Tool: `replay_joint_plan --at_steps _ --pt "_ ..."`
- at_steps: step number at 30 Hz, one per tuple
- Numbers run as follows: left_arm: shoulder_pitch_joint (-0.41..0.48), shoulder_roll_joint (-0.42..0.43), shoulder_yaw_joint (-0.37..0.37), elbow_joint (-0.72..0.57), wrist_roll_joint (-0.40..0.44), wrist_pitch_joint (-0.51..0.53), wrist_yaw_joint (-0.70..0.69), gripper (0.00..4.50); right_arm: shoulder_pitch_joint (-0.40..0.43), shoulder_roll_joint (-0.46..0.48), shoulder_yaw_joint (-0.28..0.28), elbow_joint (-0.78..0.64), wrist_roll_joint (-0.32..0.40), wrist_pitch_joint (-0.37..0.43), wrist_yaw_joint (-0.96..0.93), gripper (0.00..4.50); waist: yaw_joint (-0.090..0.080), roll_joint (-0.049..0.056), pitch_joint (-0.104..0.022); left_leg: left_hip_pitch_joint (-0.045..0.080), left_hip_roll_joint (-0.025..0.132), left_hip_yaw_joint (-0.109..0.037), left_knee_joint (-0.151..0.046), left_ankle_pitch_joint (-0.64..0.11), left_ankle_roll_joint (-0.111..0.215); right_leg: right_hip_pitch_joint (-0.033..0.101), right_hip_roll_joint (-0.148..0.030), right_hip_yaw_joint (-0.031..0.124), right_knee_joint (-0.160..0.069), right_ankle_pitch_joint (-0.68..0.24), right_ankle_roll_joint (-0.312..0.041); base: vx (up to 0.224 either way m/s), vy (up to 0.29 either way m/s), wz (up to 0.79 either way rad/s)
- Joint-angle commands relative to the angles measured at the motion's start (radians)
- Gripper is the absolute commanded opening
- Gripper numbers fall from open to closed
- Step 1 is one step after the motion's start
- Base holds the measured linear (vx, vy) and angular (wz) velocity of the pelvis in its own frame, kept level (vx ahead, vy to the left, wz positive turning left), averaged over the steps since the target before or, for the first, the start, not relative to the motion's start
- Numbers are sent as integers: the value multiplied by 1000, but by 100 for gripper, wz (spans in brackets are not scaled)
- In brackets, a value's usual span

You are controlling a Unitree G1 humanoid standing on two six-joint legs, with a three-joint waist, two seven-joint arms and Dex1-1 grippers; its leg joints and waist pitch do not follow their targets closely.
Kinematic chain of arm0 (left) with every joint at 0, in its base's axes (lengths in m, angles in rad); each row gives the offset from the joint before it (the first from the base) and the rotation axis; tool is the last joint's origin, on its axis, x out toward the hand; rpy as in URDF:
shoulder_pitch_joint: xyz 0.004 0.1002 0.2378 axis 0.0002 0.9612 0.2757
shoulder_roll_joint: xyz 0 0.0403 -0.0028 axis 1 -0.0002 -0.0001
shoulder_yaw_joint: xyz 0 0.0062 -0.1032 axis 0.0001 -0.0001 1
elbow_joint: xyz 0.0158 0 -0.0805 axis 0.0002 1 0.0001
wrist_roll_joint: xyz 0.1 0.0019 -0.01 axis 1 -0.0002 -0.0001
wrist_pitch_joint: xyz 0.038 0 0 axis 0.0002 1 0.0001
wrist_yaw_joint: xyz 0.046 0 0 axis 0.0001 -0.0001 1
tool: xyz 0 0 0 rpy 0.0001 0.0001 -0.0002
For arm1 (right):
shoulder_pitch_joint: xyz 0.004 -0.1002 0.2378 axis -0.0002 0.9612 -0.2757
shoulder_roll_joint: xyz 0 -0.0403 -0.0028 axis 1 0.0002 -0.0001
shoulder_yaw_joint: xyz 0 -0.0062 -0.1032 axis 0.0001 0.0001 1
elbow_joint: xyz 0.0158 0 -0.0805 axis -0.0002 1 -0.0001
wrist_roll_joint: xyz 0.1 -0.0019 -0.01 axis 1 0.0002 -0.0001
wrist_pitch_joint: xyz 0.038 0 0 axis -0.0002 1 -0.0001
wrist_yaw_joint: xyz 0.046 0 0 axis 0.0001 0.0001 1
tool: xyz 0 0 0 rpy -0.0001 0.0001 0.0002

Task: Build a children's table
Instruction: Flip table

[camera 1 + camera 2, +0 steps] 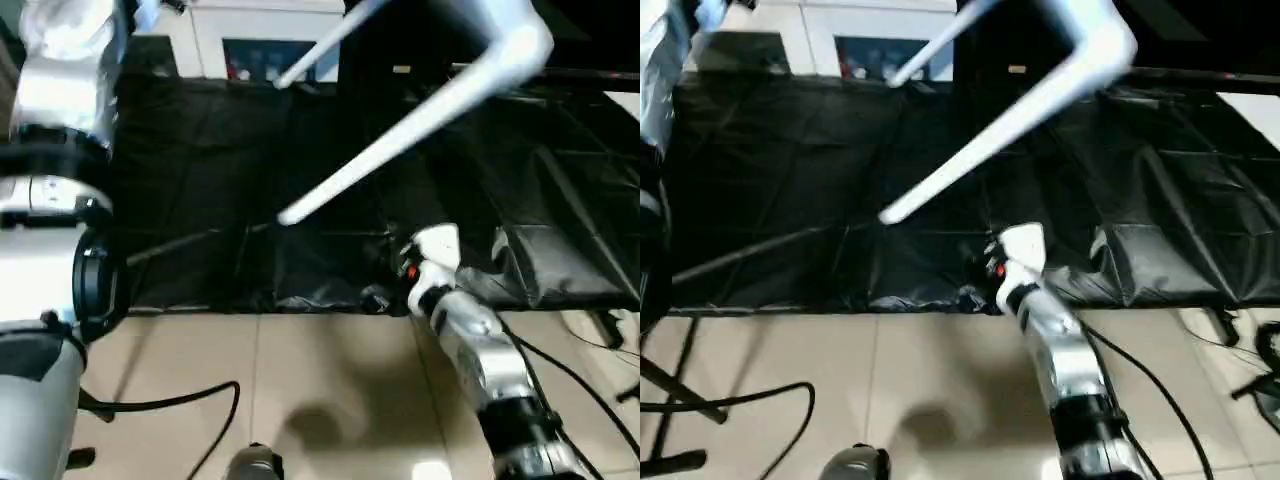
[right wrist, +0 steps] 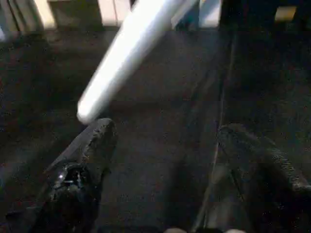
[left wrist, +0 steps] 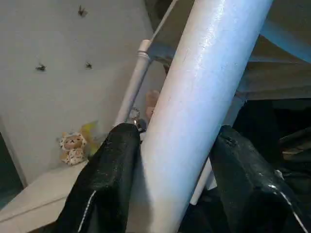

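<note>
**A:** Where is the table right now?

**B:** It is lifted in the air, tilted, over a black sheet that covers the work surface. At the top of the head view you see a corner of the tabletop. Two white legs run from it. One leg slants down and toward the robot's left, and its free end hangs just above the sheet, touching nothing. A second leg points away toward a white cabinet at the back.

**A:** What holds it up?

**B:** The left gripper. In the left wrist view its two black fingers stand on either side of a thick white leg, pinching it. The left arm itself is raised high at the left edge of the head view.

**A:** And the right gripper?

**B:** The right gripper is spread wide and empty. It sits low, just over the near edge of the sheet, pointing forward.

**A:** How does the slanting leg lie from it?

**B:** Above it and a little to its left. In the right wrist view the leg's rounded end floats just beyond the left finger, not between the two. The leg's long axis climbs from that end up and to the right, toward the tabletop corner. The right arm is the nearer free one. To take the leg, I judge it must rise and shift left until the tube sits between its fingers.
</note>
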Motion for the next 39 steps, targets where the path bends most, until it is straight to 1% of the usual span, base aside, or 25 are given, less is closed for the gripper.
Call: replay_joint_plan --at_steps 1,2,3,4,6,7,8,11,13,14,15,17,18,19,20,24,25,26,30,31,33,35,36,38,39 --pt "15 -12 46 -33 -70 25 6 219 -70 -15 -28 78 -1 -61 -7 412 -14 -3 -81 60 45 -25 -68 -243 -34 16 -63 26 -64 24 -208 0 0 0" --pt "20 -11 46 -38 -73 28 5 219 -84 -17 -30 94 -5 -71 -10 417 -13 -2 -80 60 47 -26 -67 -242 -39 17 -67 28 -64 12 -205 0 0 0" --pt "39 -11 53 -57 -90 29 -2 219 -128 -28 -33 145 -18 -95 -18 418 -10 -12 -81 62 48 -23 -66 -235 -37 17 -66 27 -64 16 -202 0 0 0" --pt "56 -9 58 -72 -100 31 -11 219 -159 -37 -32 181 -26 -112 -16 419 -13 -7 -83 58 46 -25 -66 -211 -35 21 -65 25 -60 27 -204 0 0 0" --pt "91 -10 66 -101 -121 17 -40 219 -224 -53 -32 262 -34 -149 -3 419 -10 -10 -86 61 45 -20 -60 -173 -28 20 -60 23 -55 71 -206 0 0 0" --pt "93 -10 66 -104 -122 17 -42 219 -229 -54 -33 268 -35 -152 -2 419 -13 -10 -87 58 44 -21 -58 -159 -24 21 -61 24 -50 90 -209 0 0 0" --pt "129 -14 69 -132 -141 8 -77 219 -287 -64 -34 343 -41 -185 25 419 -11 -13 -88 57 44 -19 -56 -149 -17 21 -62 22 -49 101 -213 0 0 0" --pt "171 -19 72 -164 -164 5 -116 211 -361 -77 -44 443 -41 -197 50 419 -13 -16 -87 60 45 -16 -56 -158 -9 19 -57 22 -49 89 -222 0 0 0" --pt "195 -19 71 -181 -176 7 -134 209 -414 -85 -61 513 -30 -194 64 419 -15 -16 -86 59 46 -17 -58 -168 -15 20 -58 22 -48 71 -228 0 0 0" --pt "206 -21 71 -189 -191 -9 -161 208 -449 -88 -75 551 -15 -187 93 419 -15 -20 -84 62 48 -17 -62 -200 -29 19 -59 22 -51 32 -224 0 0 0" --pt "209 -22 71 -192 -196 -11 -169 205 -458 -88 -78 562 -10 -186 101 419 -15 -18 -82 64 50 -16 -64 -216 -43 16 -57 23 -52 23 -219 0 0 0" --pt "220 -19 71 -194 -204 -19 -191 199 -493 -87 -95 596 9 -175 133 419 -17 -24 -83 65 50 -18 -68 -231 -59 17 -55 21 -49 35 -214 0 0 0" --pt "226 -16 70 -196 -208 -18 -203 197 -511 -89 -103 615 12 -168 132 419 -17 -22 -84 69 51 -18 -70 -244 -72 14 -55 20 -49 35 -211 0 0 0" --pt "228 -15 69 -196 -207 -19 -206 196 -517 -89 -105 622 12 -165 128 419 -17 -22 -84 69 51 -18 -70 -244 -72 14 -55 20 -49 35 -211 0 0 0" --pt "245 -6 66 -199 -210 -25 -235 193 -558 -99 -114 676 -6 -160 93 419 -19 -28 -84 69 50 -19 -71 -253 -88 14 -55 19 -47 36 -216 0 0 0" --pt "269 8 63 -200 -211 -28 -255 185 -591 -114 -129 718 -11 -157 53 419 -18 -29 -81 70 49 -17 -74 -283 -112 11 -57 21 -50 18 -207 0 0 0" --pt "269 8 63 -200 -211 -28 -255 184 -591 -114 -129 718 -11 -157 53 419 -18 -29 -81 70 49 -17 -74 -283 -112 11 -57 21 -50 18 -207 0 0 0" --pt "301 14 66 -219 -223 -20 -270 182 -609 -128 -144 739 -10 -157 38 419 -19 -37 -81 68 49 -16 -74 -277 -112 14 -58 22 -49 24 -202 0 0 0" --pt "374 20 74 -249 -236 -19 -294 179 -615 -133 -163 747 3 -170 64 419 -24 -39 -80 64 48 -14 -72 -254 -101 15 -55 22 -48 36 -200 0 0 0" --pt "411 15 80 -279 -249 -15 -300 177 -602 -127 -159 740 2 -185 80 419 -32 -48 -81 61 48 -13 -71 -238 -94 17 -54 21 -45 54 -202 0 0 0" --pt "425 12 82 -291 -256 -15 -303 176 -596 -124 -158 739 -1 -192 84 419 -34 -44 -82 63 48 -13 -71 -244 -91 16 -55 21 -47 41 -203 0 0 0" --pt "469 6 86 -315 -265 -14 -304 175 -565 -109 -160 723 8 -213 116 419 -42 -52 -80 63 50 -12 -72 -254 -91 15 -54 22 -50 22 -203 0 0 0" --pt "481 4 85 -315 -264 -16 -306 174 -549 -103 -157 712 10 -220 131 419 -41 -50 -80 65 51 -13 -73 -259 -93 15 -56 22 -50 17 -202 0 0 0" --pt "525 1 75 -321 -266 -23 -318 172 -485 -77 -143 668 10 -248 183 419 -48 -57 -81 66 52 -15 -74 -260 -90 14 -53 22 -48 37 -196 0 0 0" --pt "543 -3 71 -323 -271 -16 -321 172 -422 -61 -126 610 6 -261 219 419 -46 -55 -83 71 52 -14 -74 -263 -91 13 -52 21 -49 41 -196 0 0 0"
